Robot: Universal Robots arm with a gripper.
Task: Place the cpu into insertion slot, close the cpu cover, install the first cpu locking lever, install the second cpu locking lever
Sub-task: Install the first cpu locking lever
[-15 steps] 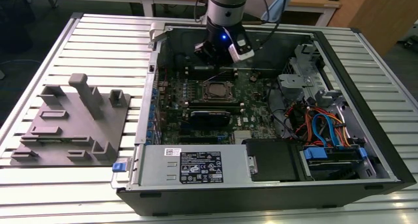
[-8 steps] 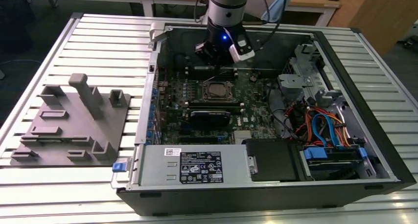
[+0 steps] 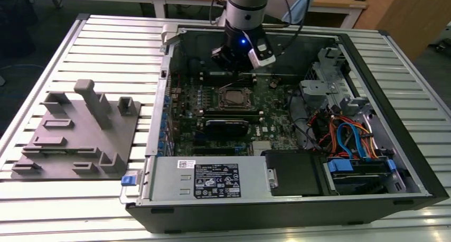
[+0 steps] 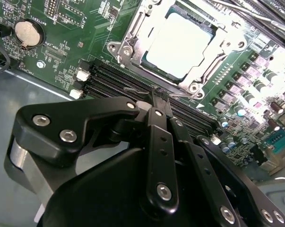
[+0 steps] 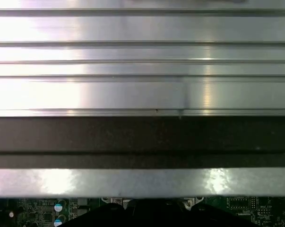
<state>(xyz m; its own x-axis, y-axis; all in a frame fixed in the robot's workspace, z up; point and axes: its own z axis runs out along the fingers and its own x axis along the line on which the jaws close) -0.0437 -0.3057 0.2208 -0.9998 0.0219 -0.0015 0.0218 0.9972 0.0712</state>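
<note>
Slatted aluminium desk (image 3: 92, 41) with an open PC case (image 3: 394, 147) lying flat on it, and the arm reaching down inside over the green motherboard (image 4: 76, 28).

Progress looks decent. In the second wrist view the cpu (image 4: 180, 45) is already sitting in the insertion slot (image 4: 195, 88), dull silver top facing up. The cpu cover (image 4: 133, 35) seems to be folded down flat around it, with the chip showing through the window. So I'd call the first two steps done.

The levers are the open question. A thin wire locking lever (image 4: 135, 89) runs along the socket edge nearest the end effector (image 4: 159, 97), but I can't tell whether it or the other one is latched.

The fingers (image 4: 154, 118) look clenched together at the tips, right at that wire — touching it or just beside it. Whether they're actually pinching it, I honestly can't say.

The socket with the cpu sits just ahead of the fingertips, on the far side of the black memory slots (image 4: 114, 80), close but apart. In the exterior view the end effector (image 3: 236, 67) hangs low in the case, right next to the socket.
</note>
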